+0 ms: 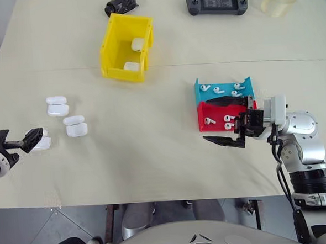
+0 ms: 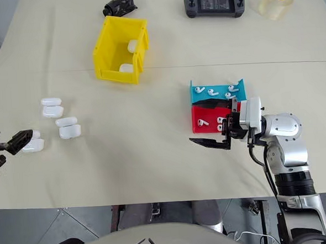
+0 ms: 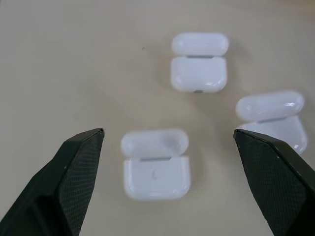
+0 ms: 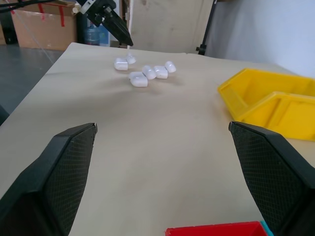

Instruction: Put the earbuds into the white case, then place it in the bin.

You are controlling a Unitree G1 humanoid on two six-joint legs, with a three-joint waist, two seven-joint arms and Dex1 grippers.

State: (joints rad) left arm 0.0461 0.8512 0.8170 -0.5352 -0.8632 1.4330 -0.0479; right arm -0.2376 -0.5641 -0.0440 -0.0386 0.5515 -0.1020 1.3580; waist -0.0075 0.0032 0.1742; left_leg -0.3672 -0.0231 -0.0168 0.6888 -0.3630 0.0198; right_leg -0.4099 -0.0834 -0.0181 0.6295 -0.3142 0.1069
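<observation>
From the head cameras, the left claw (image 1: pixel 35 136) hangs spread wide and empty at the tabletop's (image 1: pixel 154 155) nine o'clock edge, right by the nearest white case (image 1: pixel 42 142), lid up; two more open cases (image 1: pixel 57 106) sit toward one o'clock of it. The right claw (image 1: pixel 229 122), also spread wide and empty, brackets the red tray (image 1: pixel 215 117), with earbuds (image 1: pixel 210 120) inside and a blue tray (image 1: pixel 223 89) just behind. The yellow bin (image 1: pixel 126 47) stands at twelve o'clock and already holds two cases, with bare tabletop leading to it.

The left wrist view frames an open case (image 3: pixel 156 163) between its fingers (image 3: pixel 74 172), probably lined up for a grab.

The right wrist view looks over bare tabletop toward the bin (image 4: pixel 275 103).
</observation>
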